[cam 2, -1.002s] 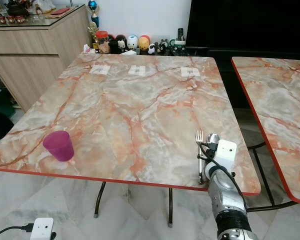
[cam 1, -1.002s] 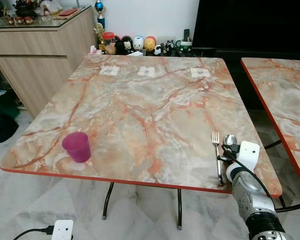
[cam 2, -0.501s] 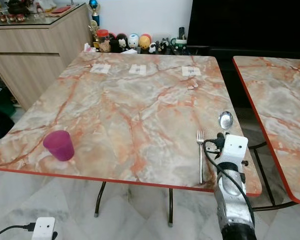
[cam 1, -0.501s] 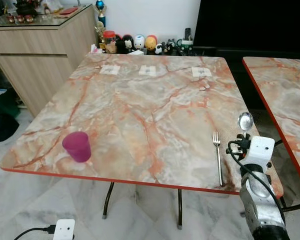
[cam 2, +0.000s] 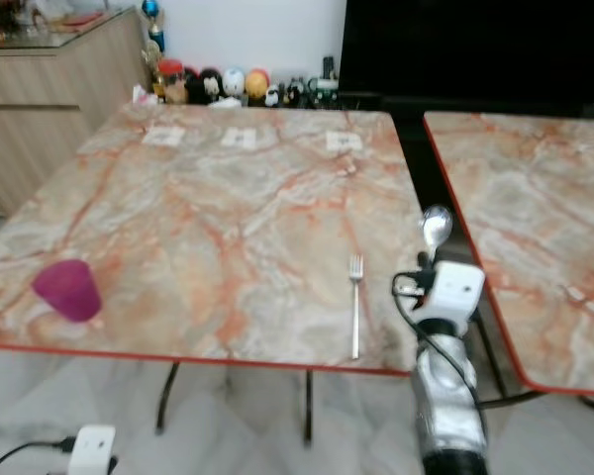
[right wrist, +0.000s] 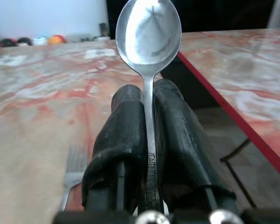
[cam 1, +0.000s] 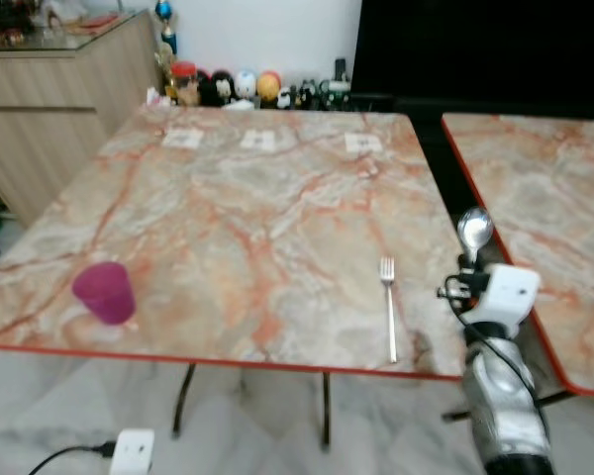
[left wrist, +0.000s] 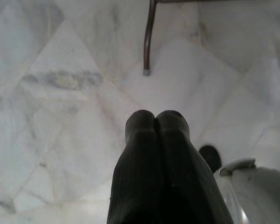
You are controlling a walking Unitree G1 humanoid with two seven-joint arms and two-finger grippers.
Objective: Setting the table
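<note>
While the head views are slightly blurred, the layout reads clearly: marble-patterned table (cam 1: 257, 208) with a red edge, fork (cam 1: 388, 307) lying flat near its front right corner, tines pointing away from the robot. Purple cup (cam 1: 104, 292) stands upright near the front left edge. Right gripper (cam 1: 472, 265) is raised just off the table's right edge, beside the fork, in the gap before a second table (cam 1: 544, 198). Spoon (cam 1: 473, 230) is held about level in it, bowl pointing forward. Figurines (cam 1: 228, 87) line the far side; a wooden cabinet (cam 1: 49, 99) stands at far left.

Left wrist view: left gripper (left wrist: 155, 122) hangs over the pale floor (left wrist: 60, 93), fingers pressed together, nothing between them. A table leg (left wrist: 149, 37) stands ahead.

Right wrist view: fingers (right wrist: 126, 126) clamped on the spoon handle, bowl (right wrist: 148, 30) projecting past the tips. Fork tines (right wrist: 74, 161) lie on the table beside the gripper.
</note>
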